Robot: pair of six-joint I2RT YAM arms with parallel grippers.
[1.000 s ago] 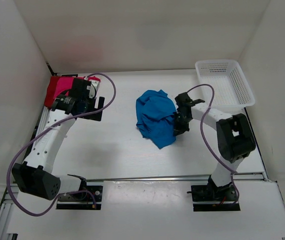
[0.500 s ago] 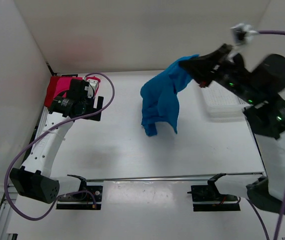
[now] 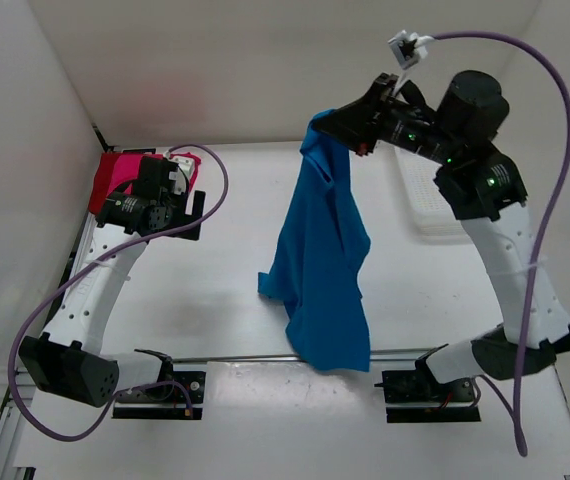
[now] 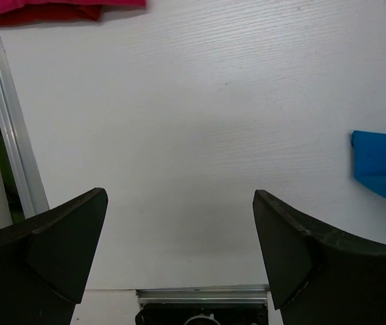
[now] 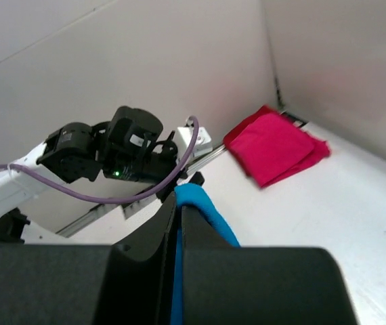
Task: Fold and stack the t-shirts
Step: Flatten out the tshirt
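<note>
My left arm lies low and stretched forward along the left side, elbow close to its mount, wrist bent over at the far end. The left tool faces down at a slant, its two fingers spread as wide as I can see them go, with nothing between them. My right arm is reared up high, forearm climbing steeply, wrist swung in toward the middle. The right tool is clamped tight, fingers pressed together on the top edge of the blue t-shirt, which hangs from it.
</note>
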